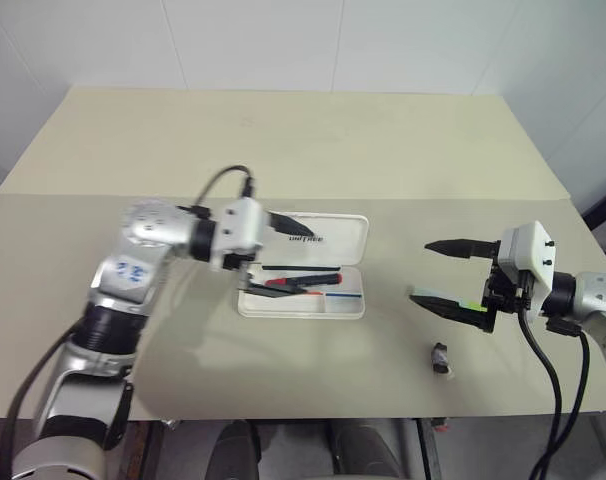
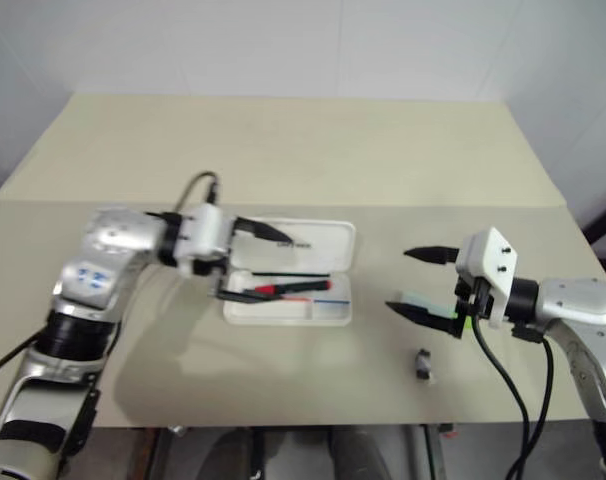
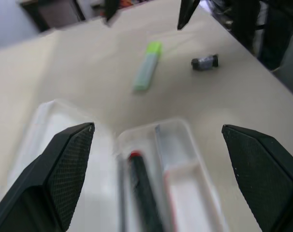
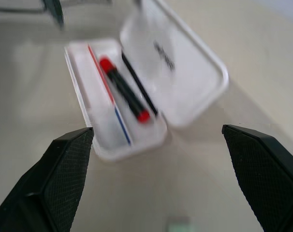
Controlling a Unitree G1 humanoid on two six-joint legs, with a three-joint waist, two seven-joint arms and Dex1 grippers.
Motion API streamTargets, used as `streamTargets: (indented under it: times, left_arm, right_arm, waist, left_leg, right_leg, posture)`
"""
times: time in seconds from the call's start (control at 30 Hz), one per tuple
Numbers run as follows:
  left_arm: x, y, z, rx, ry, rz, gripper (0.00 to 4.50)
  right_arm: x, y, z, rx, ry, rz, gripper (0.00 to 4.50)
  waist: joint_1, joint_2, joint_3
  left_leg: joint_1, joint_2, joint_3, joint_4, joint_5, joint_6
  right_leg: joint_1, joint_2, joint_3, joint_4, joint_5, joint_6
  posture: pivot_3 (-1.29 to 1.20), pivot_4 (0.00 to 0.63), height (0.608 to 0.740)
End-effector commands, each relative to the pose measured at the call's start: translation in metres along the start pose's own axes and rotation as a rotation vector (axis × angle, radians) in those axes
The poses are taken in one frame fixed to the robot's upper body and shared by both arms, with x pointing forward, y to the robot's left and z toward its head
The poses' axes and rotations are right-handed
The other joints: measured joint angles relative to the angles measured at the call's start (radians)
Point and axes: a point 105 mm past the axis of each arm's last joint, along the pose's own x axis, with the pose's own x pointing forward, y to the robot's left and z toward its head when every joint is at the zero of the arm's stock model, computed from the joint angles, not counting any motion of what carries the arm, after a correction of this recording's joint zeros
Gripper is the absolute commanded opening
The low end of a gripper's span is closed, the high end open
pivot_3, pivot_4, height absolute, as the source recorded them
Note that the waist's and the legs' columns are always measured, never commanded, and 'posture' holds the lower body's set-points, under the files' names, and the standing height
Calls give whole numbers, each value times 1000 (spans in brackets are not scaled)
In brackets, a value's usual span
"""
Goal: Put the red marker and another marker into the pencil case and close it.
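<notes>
Right wrist view — red marker (image 4: 123, 90) inside pencil case (image 4: 187, 77)

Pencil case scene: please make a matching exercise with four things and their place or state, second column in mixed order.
1. red marker
2. green highlighter
3. pencil case
4. small dark object

a. open, lid folded back
b. on the table near its front edge
c. lying inside the case
d. on the table beneath the right gripper

Pairs: 1-c, 2-d, 3-a, 4-b
</notes>
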Motion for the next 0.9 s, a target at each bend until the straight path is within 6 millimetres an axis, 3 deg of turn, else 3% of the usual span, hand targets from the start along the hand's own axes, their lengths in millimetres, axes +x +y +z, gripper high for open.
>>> streamTargets:
  times: [0.03, 0.17, 0.27, 0.47, 0.57, 0.83, 0.9]
  left_arm:
    - [-17, -9, 6, 39, -41, 1, 4485]
    - [-33, -16, 0, 44, -8, 29, 4485]
    - [-46, -17, -5, 36, 11, 76, 4485]
    - [-65, -15, -11, 5, 69, 120, 4485]
    - [-74, -16, -10, -19, 81, 128, 4485]
    - [-75, -18, -7, -20, 65, 132, 4485]
    - [-74, -18, -6, -28, 56, 131, 4500]
  right_arm:
    - [-12, -9, -7, 24, 96, -53, 4500]
    - [-22, -19, -23, 72, 231, -140, 4500]
    - [-20, -11, -24, 51, 256, -77, 4500]
    - [-25, -11, -52, 70, 326, -23, 4500]
    - [-30, -13, -77, 106, 364, -7, 4500]
    - [-22, -26, -114, 120, 408, 35, 4500]
    - [-18, -28, -117, 122, 403, 44, 4110]
  waist:
    - [4, 0, 0]
    - [5, 0, 0]
    - [4, 0, 0]
    - [-1, 0, 0]
    - [-2, 0, 0]
    - [-8, 0, 0]
    - [-13, 0, 0]
  left_leg:
    - [0, 0, 0, 0, 0, 0]
    - [0, 0, 0, 0, -1, 2]
    - [-1, 0, 0, 0, -1, 2]
    - [0, 1, 1, 0, -1, 2]
    - [0, 1, 1, -1, -1, 2]
    - [0, 1, 3, 0, -2, 3]
    - [2, 2, 3, 1, -2, 3]
  right_leg:
    - [1, 0, 0, -1, 0, 0]
    - [1, 0, 0, -2, 0, 0]
    - [1, 0, -1, -3, 0, 0]
    - [1, -1, -1, -5, 0, 0]
    - [1, -1, -1, -5, 0, 0]
    - [1, -1, -1, -6, 1, 0]
    - [3, -1, -1, -6, 1, 0]
  posture:
    - [0, 150, 740]
    - [0, 150, 740]
    - [0, 150, 740]
    - [0, 150, 740]
    - [0, 150, 740]
    - [0, 150, 740]
    - [0, 150, 740]
